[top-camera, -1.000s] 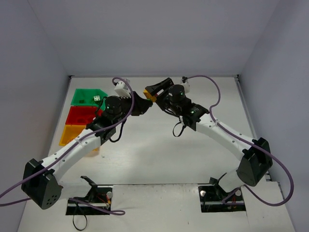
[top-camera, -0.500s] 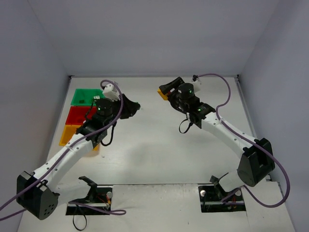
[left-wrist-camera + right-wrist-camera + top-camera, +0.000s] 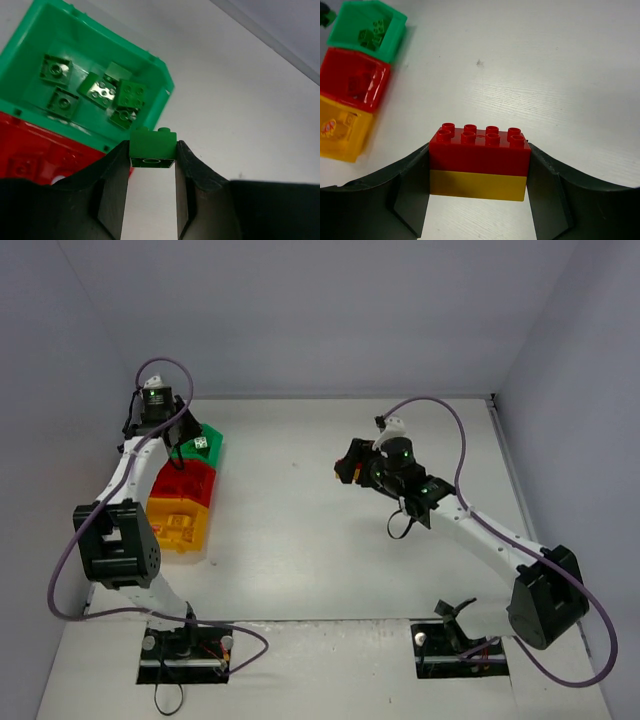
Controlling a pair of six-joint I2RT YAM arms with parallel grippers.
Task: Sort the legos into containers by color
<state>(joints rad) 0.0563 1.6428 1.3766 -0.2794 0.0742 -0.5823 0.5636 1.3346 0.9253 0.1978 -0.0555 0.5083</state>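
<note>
Spanning pale wooden table [image 3: 330, 560], plain grey walls [image 3: 320, 310]

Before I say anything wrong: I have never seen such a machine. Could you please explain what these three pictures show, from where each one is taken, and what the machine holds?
It is a robot with two arms bolted at the near edge of a white table. The wide picture comes from a fixed camera above and behind the arms. The other two come from small cameras on the wrists, so you see each arm's own dark jaws at the bottom.

At the left of the table stand three open bins in a row: a green bin, a red bin and a yellow bin. The green bin already holds several green bricks.

The left gripper pinches one small green brick above the green bin. The right gripper holds a stack over the bare table: a red brick on a yellow one.
</note>
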